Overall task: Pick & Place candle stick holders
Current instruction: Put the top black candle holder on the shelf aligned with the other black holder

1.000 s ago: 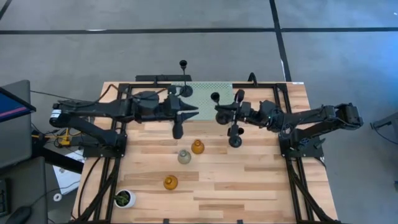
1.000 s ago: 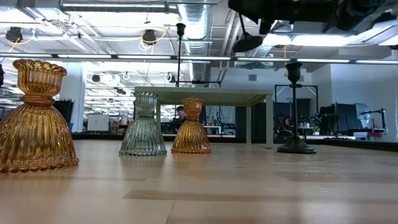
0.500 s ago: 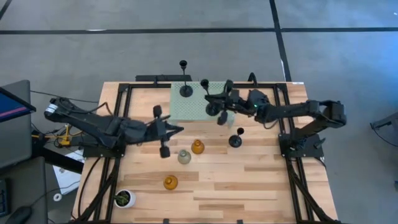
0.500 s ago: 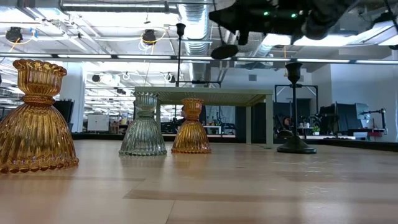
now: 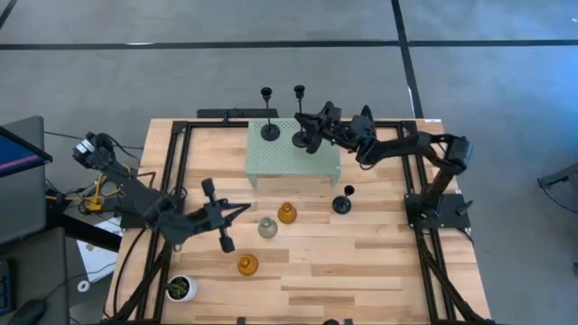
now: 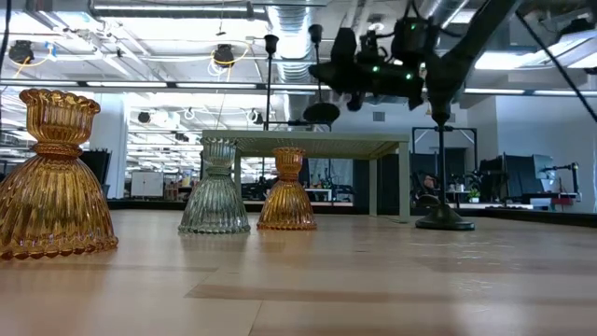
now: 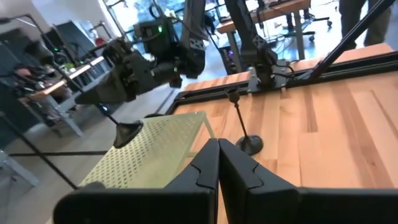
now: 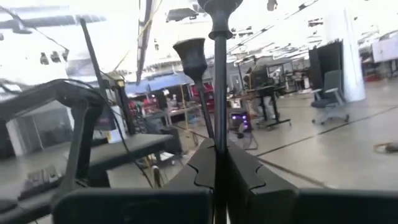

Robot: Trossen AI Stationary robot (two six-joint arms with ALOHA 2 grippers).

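Observation:
My right gripper [image 5: 312, 122] is shut on a black candle stick holder [image 6: 317, 75] with a thin stem, its round base [image 5: 300, 140] just above the pale green perforated stand [image 5: 293, 153]. A second black holder [image 5: 269, 131] stands by its base on the stand. A third [image 5: 341, 205] stands on the table to the right. Two amber holders [image 5: 287, 214] [image 5: 247, 264] and a pale grey one [image 5: 267, 227] stand on the table's middle. My left gripper [image 5: 246, 208] is shut and empty, left of the grey holder. My right gripper pinches the black holder's thin stem [image 8: 218, 124] between its two fingers, about halfway up. The fingers come level from the table's right side and lie across the stem. The holder is nearly upright, its base [image 6: 322, 114] clear above the stand's top.
A small white pot with a green plant [image 5: 181, 289] stands at the near left corner. Black frame rails [image 5: 172, 181] run along both table sides. The stand's legs [image 6: 375, 187] rise from the table behind the amber and grey holders.
My right gripper has carried the black holder toward the table's far-left, from beside the stand to over it, and lowered it toward the stand's top. My left gripper has drawn back from the stand toward the table's near-left.

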